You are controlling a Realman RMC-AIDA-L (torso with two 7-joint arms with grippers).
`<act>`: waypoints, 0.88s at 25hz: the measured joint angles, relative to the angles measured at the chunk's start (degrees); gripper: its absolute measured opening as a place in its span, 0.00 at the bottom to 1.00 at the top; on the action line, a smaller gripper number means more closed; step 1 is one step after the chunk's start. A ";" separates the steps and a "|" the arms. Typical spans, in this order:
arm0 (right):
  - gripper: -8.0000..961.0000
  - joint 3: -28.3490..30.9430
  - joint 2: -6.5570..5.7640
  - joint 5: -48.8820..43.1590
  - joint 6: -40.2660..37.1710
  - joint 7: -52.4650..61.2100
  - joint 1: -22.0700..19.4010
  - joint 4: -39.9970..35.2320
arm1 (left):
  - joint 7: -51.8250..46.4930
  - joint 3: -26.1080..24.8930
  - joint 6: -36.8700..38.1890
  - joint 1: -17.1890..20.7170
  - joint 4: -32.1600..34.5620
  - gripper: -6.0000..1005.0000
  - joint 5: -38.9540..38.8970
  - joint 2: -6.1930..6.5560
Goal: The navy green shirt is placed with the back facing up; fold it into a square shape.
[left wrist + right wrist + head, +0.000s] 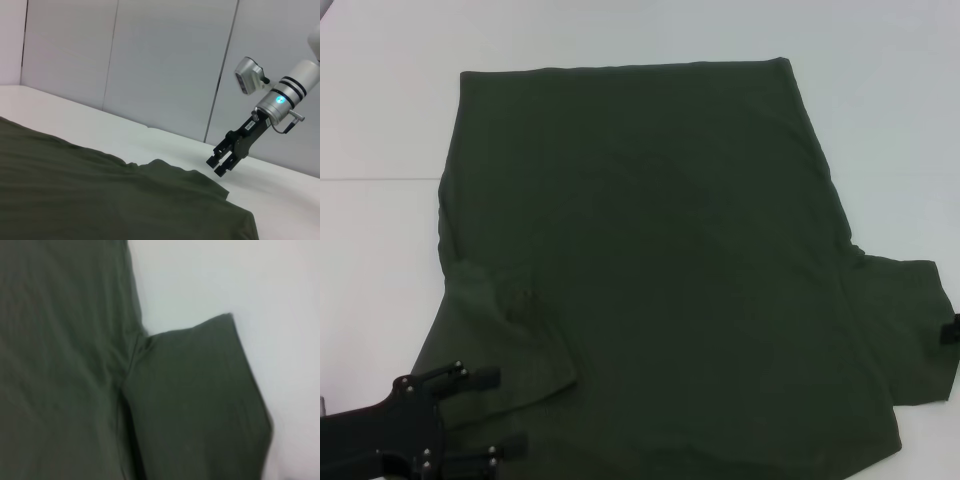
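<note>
The navy green shirt (660,270) is lying flat on the white worktop (380,120), left sleeve folded inward, while the left hand (485,410) and right hand (220,162) are hovering beside it with fingers spread, holding nothing.

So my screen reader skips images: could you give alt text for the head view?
A dark green shirt lies spread on a white table, its left sleeve folded in. The left gripper is open at the shirt's near left edge; the right gripper barely shows by the right sleeve.
</note>
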 joint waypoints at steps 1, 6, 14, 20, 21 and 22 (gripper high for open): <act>0.78 0.00 -0.01 0.01 -0.02 0.03 0.19 0.39 | -0.02 0.02 -0.08 -0.02 0.00 0.89 0.09 0.00; 0.78 -0.24 -0.41 0.04 -0.29 1.16 0.87 1.38 | -0.73 0.21 -0.31 -0.05 0.07 0.89 0.31 0.50; 0.78 -0.76 -0.50 -0.01 -0.48 2.09 1.82 1.46 | -2.13 0.42 -0.43 0.07 0.52 0.89 0.95 0.85; 0.78 -0.83 -0.47 -0.25 0.02 2.19 1.89 2.70 | -2.15 0.44 -0.45 0.25 0.54 0.89 1.01 0.88; 0.78 -0.88 -0.53 -0.25 0.14 2.19 1.89 2.95 | -2.16 0.44 -0.45 0.26 0.53 0.89 1.02 0.88; 0.78 -0.92 -0.54 -0.26 0.21 2.19 1.88 3.07 | -2.16 0.44 -0.48 0.25 0.53 0.89 1.03 0.88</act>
